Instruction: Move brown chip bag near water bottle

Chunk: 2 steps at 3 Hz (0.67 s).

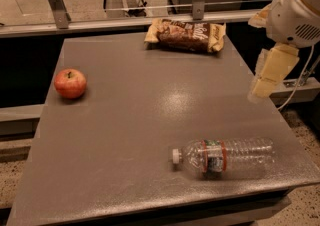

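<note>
The brown chip bag (185,35) lies flat at the far edge of the grey table (130,120), right of centre. The water bottle (225,157) lies on its side near the front right corner, with its white cap pointing left. My gripper (270,72) hangs from the white arm at the right edge of the table. It is above the table's right side, between the bag and the bottle, and touches neither of them. It holds nothing that I can see.
A red apple (70,83) sits near the table's left edge. A metal rail with upright posts (55,2) runs behind the table. The floor drops away past the right and front edges.
</note>
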Motion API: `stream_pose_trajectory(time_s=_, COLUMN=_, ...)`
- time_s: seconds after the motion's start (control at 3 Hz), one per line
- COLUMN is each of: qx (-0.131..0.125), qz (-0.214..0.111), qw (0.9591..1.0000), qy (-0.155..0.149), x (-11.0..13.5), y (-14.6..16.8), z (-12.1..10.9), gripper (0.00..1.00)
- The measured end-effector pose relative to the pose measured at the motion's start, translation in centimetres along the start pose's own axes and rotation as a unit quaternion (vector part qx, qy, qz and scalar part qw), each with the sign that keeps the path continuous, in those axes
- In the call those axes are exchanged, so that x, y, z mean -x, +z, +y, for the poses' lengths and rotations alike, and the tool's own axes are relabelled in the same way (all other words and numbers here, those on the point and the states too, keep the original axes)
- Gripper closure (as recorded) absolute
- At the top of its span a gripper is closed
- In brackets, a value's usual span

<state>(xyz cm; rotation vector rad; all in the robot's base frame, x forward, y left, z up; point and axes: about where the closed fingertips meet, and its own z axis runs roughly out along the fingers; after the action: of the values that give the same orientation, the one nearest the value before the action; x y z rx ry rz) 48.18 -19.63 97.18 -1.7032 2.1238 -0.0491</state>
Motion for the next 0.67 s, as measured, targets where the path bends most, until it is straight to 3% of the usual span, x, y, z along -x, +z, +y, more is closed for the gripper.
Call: stream_pose_trajectory(time_s=0.67, qx=-0.027, qz=-0.073, qw=0.9969, qy=-0.001, x=3.4, y=6.9, z=-8.0, gripper=0.00)
